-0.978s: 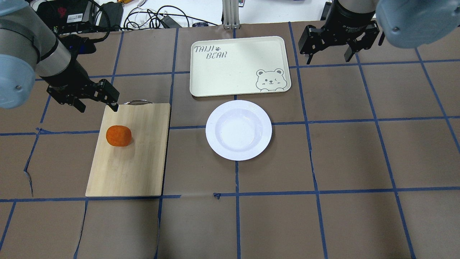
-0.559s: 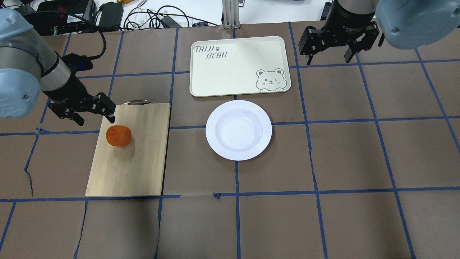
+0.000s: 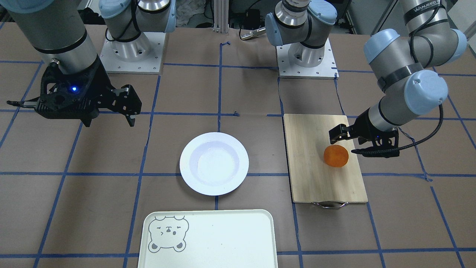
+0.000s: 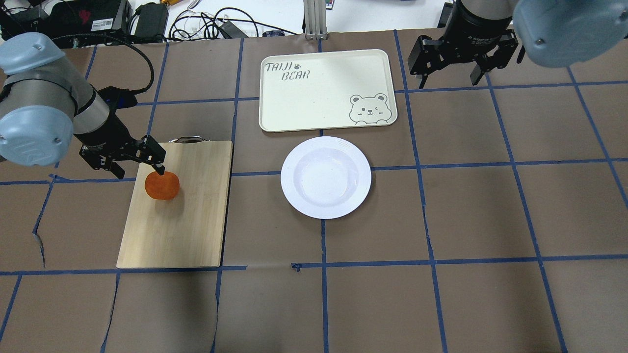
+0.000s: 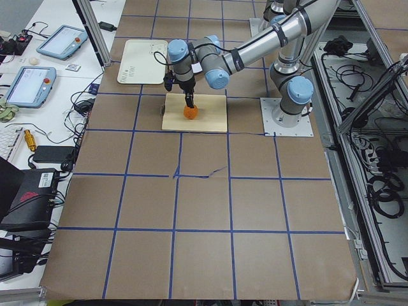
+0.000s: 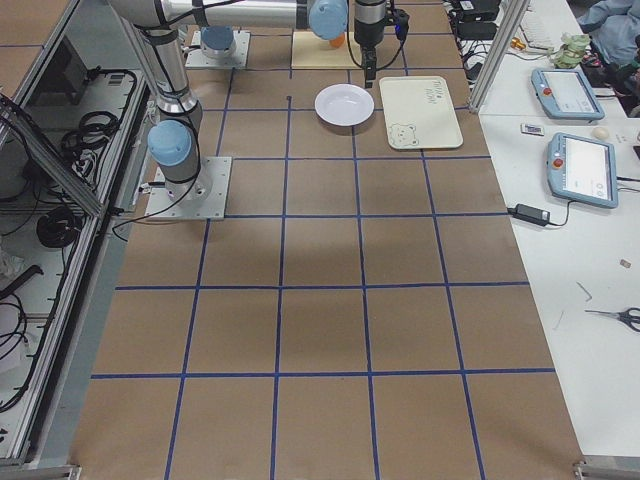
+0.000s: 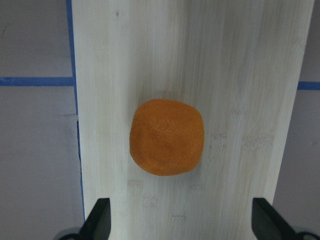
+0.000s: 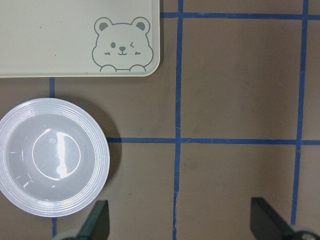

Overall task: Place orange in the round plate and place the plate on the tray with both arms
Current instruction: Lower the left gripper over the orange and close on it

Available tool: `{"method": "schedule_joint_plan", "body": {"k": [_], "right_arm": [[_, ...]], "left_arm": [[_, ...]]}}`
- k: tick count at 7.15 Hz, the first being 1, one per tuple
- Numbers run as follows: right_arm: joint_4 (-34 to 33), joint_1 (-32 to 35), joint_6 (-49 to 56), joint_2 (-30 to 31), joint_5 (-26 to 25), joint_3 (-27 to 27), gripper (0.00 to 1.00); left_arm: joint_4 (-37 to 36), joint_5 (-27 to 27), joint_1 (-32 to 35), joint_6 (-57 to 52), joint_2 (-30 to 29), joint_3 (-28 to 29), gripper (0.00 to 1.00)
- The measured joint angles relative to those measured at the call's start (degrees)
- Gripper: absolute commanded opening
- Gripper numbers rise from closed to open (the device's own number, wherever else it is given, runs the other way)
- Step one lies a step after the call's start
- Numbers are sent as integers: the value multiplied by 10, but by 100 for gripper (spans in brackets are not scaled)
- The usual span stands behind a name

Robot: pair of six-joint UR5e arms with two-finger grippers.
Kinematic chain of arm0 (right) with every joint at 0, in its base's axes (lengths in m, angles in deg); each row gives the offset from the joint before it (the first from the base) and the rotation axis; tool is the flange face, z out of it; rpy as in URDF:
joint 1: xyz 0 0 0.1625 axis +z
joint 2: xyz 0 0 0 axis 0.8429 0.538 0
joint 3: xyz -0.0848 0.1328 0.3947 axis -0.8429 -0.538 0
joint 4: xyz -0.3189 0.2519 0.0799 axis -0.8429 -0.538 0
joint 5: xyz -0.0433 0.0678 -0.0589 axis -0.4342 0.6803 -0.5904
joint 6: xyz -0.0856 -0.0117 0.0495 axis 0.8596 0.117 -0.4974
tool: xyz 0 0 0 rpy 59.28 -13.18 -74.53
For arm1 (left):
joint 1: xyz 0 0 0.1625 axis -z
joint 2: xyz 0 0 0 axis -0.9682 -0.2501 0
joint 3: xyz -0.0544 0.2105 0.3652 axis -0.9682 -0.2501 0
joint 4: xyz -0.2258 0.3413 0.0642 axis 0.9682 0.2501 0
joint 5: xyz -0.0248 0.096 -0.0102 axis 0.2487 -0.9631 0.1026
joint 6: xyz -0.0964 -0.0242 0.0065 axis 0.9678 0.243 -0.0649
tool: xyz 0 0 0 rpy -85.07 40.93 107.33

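The orange (image 4: 162,186) lies on the far-left part of a bamboo cutting board (image 4: 181,225). My left gripper (image 4: 139,169) hangs open a little way above the orange, its fingertips clear of it. In the left wrist view the orange (image 7: 166,136) lies a little ahead of the open fingertips (image 7: 99,220), untouched. The empty white round plate (image 4: 326,177) sits mid-table, just in front of the mint-cream tray (image 4: 324,93) with the bear face. My right gripper (image 4: 450,73) hovers open and empty to the right of the tray, well above the table.
The cutting board's metal handle (image 4: 186,139) points away from me. Cables and boxes (image 4: 147,19) lie beyond the table's far edge. Blue tape lines cross the brown table (image 4: 441,220). The plate (image 8: 53,156) and tray corner (image 8: 125,50) show below the right wrist.
My left gripper has moved down and nearer, from beyond the board's far-left corner to right over the orange, still open. The right arm, plate, tray and orange have not moved.
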Motion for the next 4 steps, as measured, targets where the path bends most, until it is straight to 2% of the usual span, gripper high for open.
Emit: {"method": "schedule_joint_plan", "body": {"k": [4], "right_arm": [[0,-3,0,0,1,0,100]], "left_arm": [[-29,0,0,-2,-46,-1,100]]}}
